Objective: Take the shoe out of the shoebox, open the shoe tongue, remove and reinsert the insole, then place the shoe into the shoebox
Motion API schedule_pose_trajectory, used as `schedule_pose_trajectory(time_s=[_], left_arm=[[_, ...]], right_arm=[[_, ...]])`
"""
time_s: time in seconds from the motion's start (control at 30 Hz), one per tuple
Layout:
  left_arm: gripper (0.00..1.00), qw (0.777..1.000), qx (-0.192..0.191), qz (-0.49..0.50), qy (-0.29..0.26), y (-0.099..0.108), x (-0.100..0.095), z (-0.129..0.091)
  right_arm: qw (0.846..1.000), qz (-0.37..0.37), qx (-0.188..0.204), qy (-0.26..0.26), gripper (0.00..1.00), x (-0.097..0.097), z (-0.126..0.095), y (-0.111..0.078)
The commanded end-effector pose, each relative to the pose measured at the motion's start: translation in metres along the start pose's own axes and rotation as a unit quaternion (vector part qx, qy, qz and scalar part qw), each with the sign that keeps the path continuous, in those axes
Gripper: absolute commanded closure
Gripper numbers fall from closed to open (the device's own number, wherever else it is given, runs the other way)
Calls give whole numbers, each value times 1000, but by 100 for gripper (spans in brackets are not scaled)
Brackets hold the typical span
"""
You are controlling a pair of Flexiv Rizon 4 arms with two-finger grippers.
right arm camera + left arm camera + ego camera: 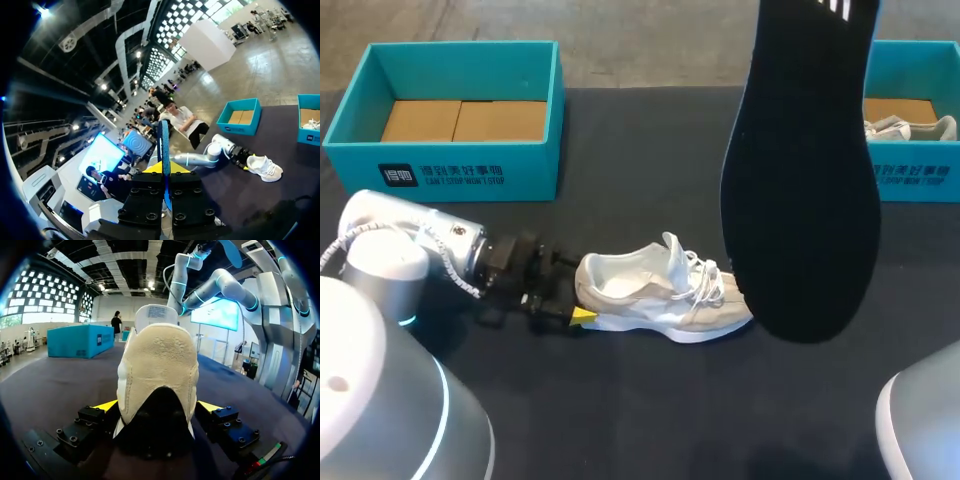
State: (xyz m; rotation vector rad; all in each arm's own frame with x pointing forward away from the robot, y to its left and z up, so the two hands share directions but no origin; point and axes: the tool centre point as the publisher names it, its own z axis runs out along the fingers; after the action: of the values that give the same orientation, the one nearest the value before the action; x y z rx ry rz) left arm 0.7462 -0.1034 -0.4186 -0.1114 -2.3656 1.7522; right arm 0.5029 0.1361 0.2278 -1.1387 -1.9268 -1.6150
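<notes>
A white shoe [660, 295] lies on its sole in the middle of the black table, toe to the right. My left gripper [570, 300] is at its heel, open, and the heel [157, 375] sits between the yellow fingertips [106, 405]. The black insole [800, 180] hangs high above the table, close to the head camera. My right gripper [164, 167] is shut on the insole [164, 145], which shows edge-on between its fingers. Far below it in the right wrist view lie the shoe [265, 167] and my left arm [210, 152].
A teal shoebox [455, 115] with a cardboard insert stands at the back left. A second teal shoebox [910, 110] at the back right holds another white shoe [910, 128]. My right arm's base [920, 420] shows at the near right.
</notes>
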Motion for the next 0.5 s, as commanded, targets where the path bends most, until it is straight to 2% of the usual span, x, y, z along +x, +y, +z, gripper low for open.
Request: schedule_pose_trajectory(time_s=[0.03,0.3,0.5], left_arm=[[0,1000,-11,5,-24,1,-2,-8],[0,998,-21,3,-51,0,-2,-27],[0,998,-34,8,-51,-9,9,-48]], right_arm=[[1000,1,1,-1,100,1,1,2],[1000,1,1,-1,100,1,1,2],[1000,1,1,-1,100,1,1,2]])
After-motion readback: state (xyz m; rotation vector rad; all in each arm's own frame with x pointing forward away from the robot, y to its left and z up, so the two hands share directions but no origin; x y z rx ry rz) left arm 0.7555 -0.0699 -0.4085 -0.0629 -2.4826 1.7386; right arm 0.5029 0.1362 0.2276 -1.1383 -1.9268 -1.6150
